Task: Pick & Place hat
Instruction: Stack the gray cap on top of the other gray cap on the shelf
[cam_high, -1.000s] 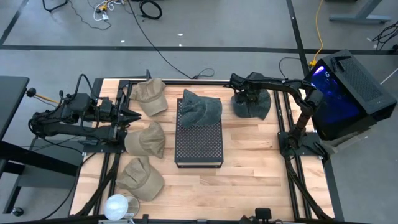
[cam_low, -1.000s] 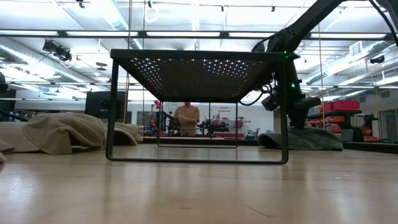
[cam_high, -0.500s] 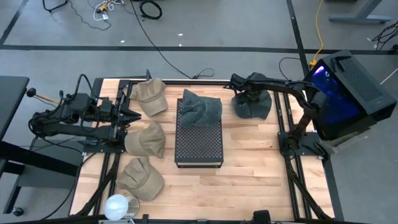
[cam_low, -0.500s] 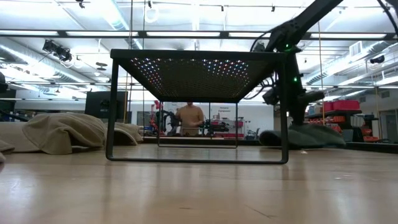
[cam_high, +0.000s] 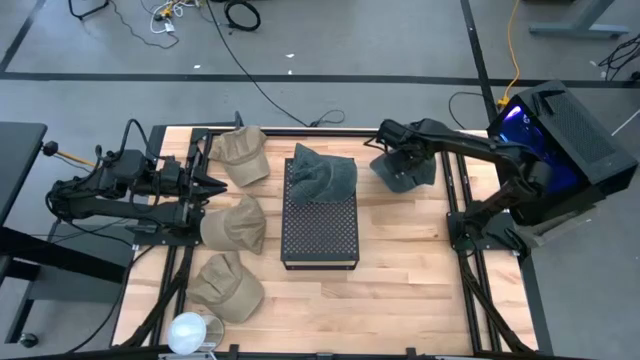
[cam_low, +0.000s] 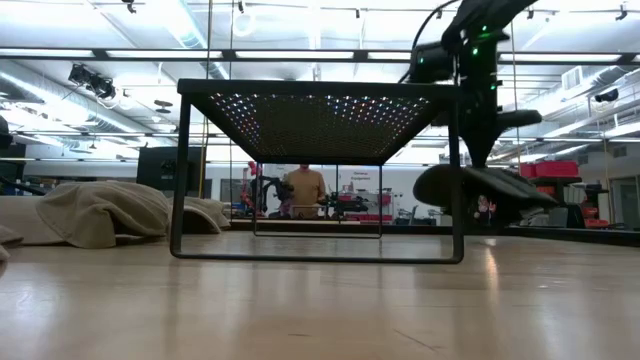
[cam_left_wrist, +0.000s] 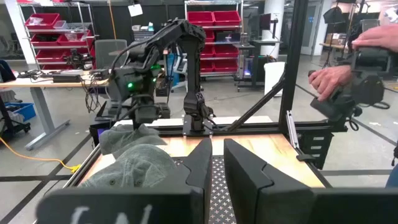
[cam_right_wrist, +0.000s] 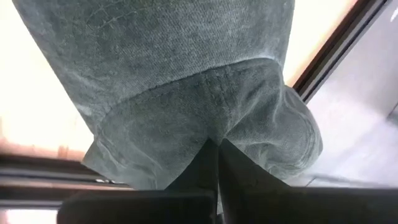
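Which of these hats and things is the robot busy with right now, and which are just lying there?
Busy with:
- right gripper, shut on the dark grey hat, lifted off the table

Just there:
- black mesh stand
- grey hat on the stand
- three tan hats
- left gripper, waiting by the tan hats

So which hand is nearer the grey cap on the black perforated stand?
Right. The right hand, gripping another grey cap, is beside the stand; the left hand sits farther.
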